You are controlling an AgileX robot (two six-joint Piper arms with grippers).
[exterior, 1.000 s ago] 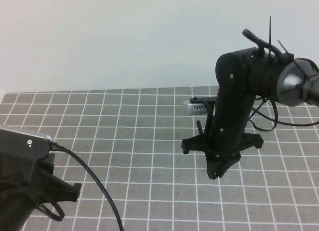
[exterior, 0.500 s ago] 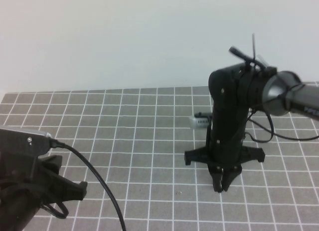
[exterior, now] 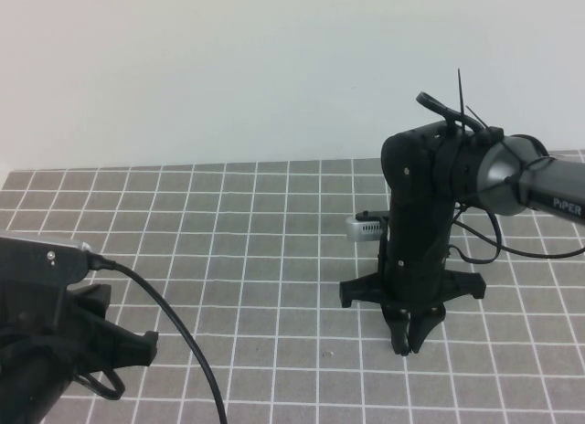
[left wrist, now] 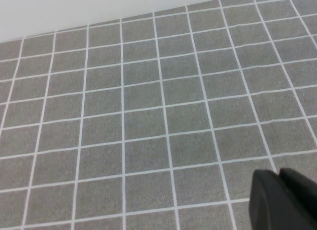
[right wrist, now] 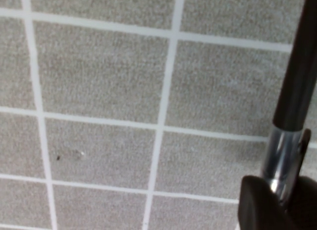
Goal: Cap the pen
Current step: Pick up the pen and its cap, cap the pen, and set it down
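A grey mat point(exterior: 256, 259) ruled in white squares covers the table, with a plain white wall point(exterior: 228, 68) behind. At the near left corner the left gripper point(exterior: 128, 344) hangs low over the mat beside a looping black cable point(exterior: 174, 337); whether it is spread or closed, I cannot tell. Right of centre the right gripper point(exterior: 408, 337) points straight down, its tips just above the mat. Its fingers point(right wrist: 255, 205) are pressed together on the pen point(right wrist: 296, 76), a black barrel with a silver band, pinched at that band.
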